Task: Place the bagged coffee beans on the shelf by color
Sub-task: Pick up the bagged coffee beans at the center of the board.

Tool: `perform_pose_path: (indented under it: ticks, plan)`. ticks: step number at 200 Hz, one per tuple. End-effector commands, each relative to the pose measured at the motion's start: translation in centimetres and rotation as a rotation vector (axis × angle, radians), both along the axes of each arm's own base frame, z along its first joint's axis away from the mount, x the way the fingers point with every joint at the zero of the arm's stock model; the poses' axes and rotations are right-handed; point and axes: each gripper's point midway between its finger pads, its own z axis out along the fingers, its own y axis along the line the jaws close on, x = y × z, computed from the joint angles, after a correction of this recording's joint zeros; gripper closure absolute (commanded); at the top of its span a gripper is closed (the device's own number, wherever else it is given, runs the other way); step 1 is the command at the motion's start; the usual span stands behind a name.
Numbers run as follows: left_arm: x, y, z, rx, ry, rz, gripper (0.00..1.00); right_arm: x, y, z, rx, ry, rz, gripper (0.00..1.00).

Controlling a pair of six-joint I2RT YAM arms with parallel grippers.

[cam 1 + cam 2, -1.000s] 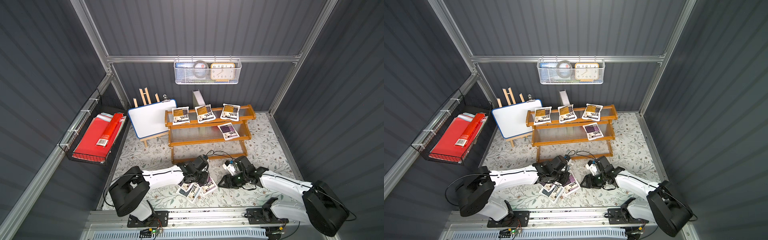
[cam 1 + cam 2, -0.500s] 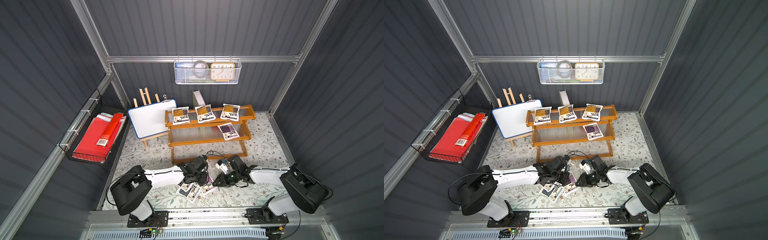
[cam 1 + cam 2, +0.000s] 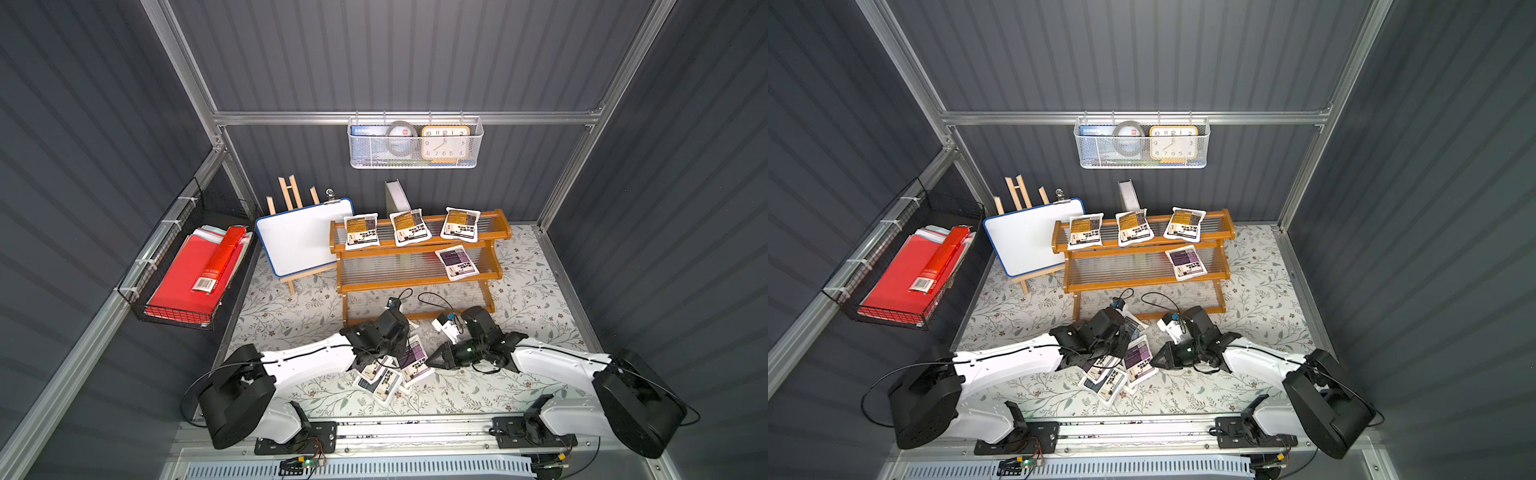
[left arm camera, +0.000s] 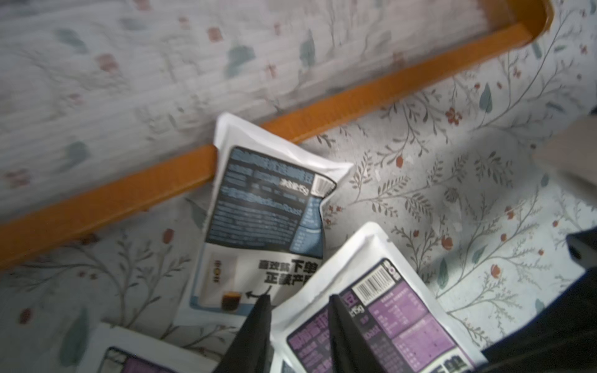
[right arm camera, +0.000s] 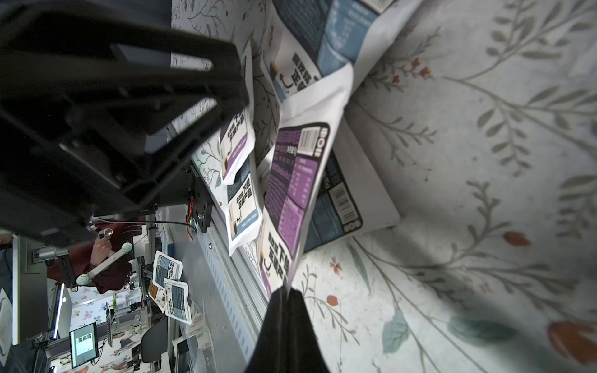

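Both arms reached low over the tabletop (image 3: 478,390) toward its middle. The left arm (image 3: 307,361) stretched forward from its base, its black wrist bent so that the left gripper (image 4: 298,326) pointed downward. Its fingers (image 4: 255,326) stood apart with a clear gap between them, spanning a corner of the purple pouch (image 4: 387,323). The right arm (image 3: 552,365) lay nearly level, its wrist turned inward toward the left arm. The right gripper (image 5: 286,295) had its fingers pressed together on that pouch's edge, pinching it so the pouch tilted up off the tabletop.
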Motion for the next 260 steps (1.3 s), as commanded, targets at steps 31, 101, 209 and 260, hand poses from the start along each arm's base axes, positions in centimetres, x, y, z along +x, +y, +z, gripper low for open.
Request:
perform_pose_path:
  ticks: [31, 101, 209, 260]
  plan:
    - [2.9, 5.6, 5.8, -0.116, -0.174, 0.297, 0.61, 0.5, -0.4, 4.4, 0.021, -0.118, -0.008, 1.0]
    - [2.5, 7.6, 4.5, -0.131, -0.141, 0.373, 0.61, 6.0, 1.4, 10.8, 0.077, -0.325, -0.086, 1.0]
    - [2.3, 8.0, 2.2, -0.123, -0.076, 0.344, 0.61, 13.0, 0.6, 15.2, 0.183, -0.536, -0.377, 1.0]
    - [2.8, 8.0, 0.2, -0.11, -0.035, 0.328, 0.62, 15.2, -0.2, 15.7, 0.201, -0.548, -0.459, 1.0]
